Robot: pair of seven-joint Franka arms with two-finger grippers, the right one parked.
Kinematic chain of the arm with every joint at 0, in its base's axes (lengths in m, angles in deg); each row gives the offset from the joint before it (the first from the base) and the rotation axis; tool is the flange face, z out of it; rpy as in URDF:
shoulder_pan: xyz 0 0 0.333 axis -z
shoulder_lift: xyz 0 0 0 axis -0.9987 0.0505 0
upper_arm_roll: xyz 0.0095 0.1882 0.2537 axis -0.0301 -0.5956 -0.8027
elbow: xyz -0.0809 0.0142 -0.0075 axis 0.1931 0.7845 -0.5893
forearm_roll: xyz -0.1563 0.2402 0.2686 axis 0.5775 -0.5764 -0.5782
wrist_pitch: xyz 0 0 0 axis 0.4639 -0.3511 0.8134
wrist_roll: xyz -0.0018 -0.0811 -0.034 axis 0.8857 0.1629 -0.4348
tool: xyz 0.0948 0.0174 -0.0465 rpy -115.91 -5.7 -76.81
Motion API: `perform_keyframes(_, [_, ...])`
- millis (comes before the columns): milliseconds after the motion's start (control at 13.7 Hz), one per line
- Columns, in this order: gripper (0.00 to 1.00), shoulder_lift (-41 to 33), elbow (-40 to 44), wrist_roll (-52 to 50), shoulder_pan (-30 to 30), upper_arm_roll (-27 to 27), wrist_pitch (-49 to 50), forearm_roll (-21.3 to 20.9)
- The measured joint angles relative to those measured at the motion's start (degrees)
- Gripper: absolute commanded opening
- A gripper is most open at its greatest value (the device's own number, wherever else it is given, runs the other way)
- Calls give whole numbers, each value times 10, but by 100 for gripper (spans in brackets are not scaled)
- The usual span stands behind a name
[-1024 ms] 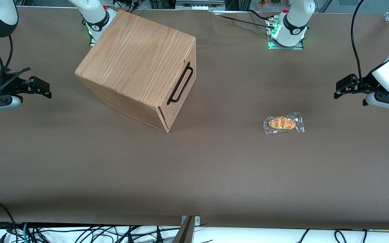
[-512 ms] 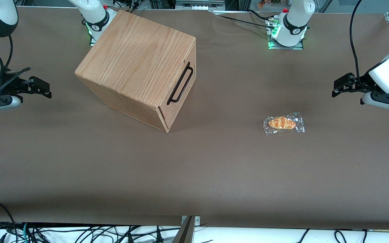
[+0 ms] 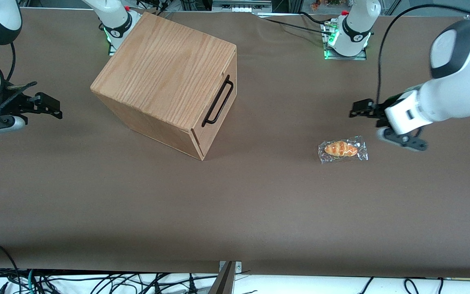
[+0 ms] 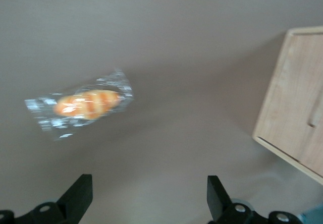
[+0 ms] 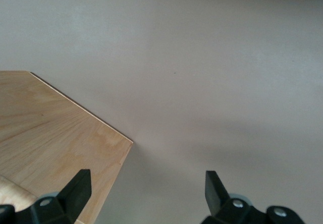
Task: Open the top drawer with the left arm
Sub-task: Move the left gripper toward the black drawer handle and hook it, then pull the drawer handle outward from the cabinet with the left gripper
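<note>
No readable text, labels or numbers anywhere.

Even, soft light falls from overhead on the brown worktop (image 3: 259, 196), which is matte and free of glare. The cabinet (image 3: 165, 77) throws a faint shadow toward the front camera, and a dark band runs along the worktop's near edge. Green lamps glow at the arm bases. The left arm (image 3: 451, 90) is sharp in the front view. The left wrist view is partly blurred: the wrapped bread (image 4: 83, 105) streaks, its film glinting white, but the gripper (image 4: 149, 196), jaws apart, looks sharp-edged. The right wrist view is light and flat.
</note>
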Motion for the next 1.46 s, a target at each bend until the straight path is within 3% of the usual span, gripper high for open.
perform_keyframes(293, [100, 47, 12, -21, 99, 14, -32, 72])
perform_keyframes(732, [100, 100, 23, -160, 249, 16, -205, 82])
perform_keyframes(1024, [100, 133, 25, -180, 287, 15, -256, 83])
perform_keyframes(1463, [100, 149, 41, -204, 297, 15, -262, 83])
